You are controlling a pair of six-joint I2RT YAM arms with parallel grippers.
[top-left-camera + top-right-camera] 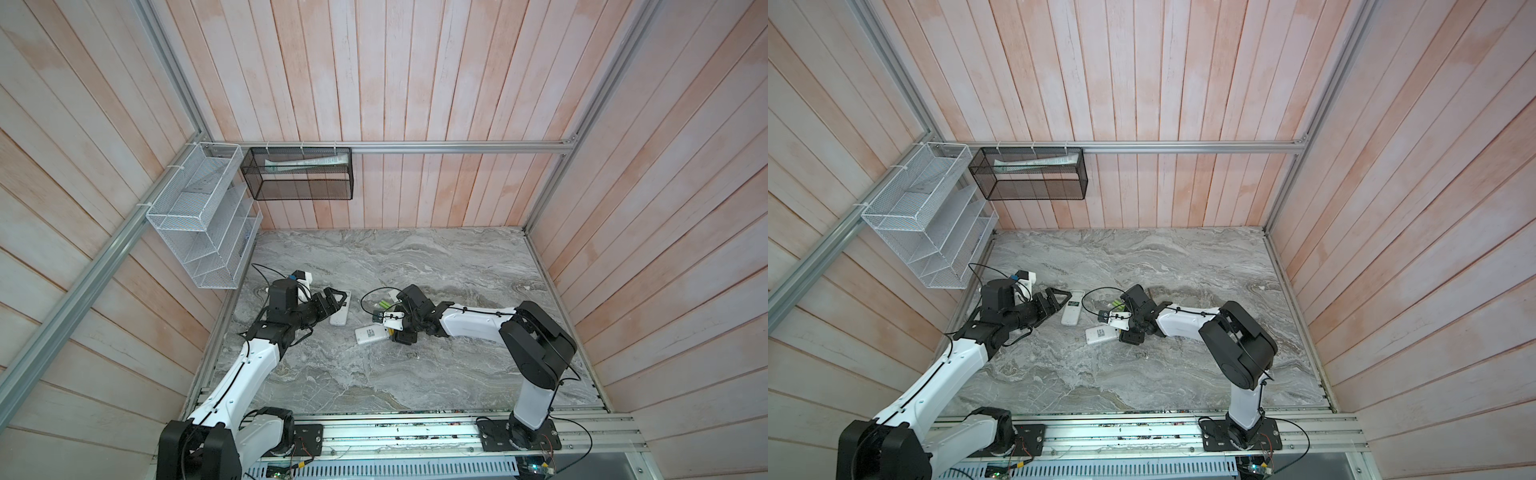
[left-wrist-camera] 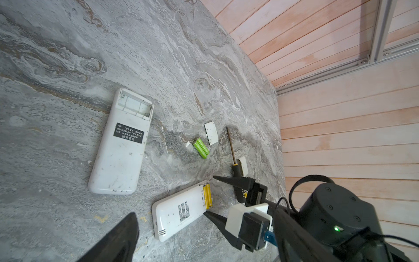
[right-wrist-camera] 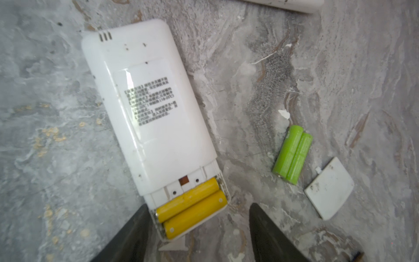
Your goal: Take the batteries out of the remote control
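Right wrist: 2 glossy yellow batteries

This is a robot lab cell, not a lived-in room. Pinkish wood-look panels wall it in on three sides, held by a bare aluminium frame. A white-and-black left arm and right arm are bolted to a metal rail along the front edge of a marble-patterned table. A white wire rack and a black mesh basket hang from the frame (fastened with white ties).
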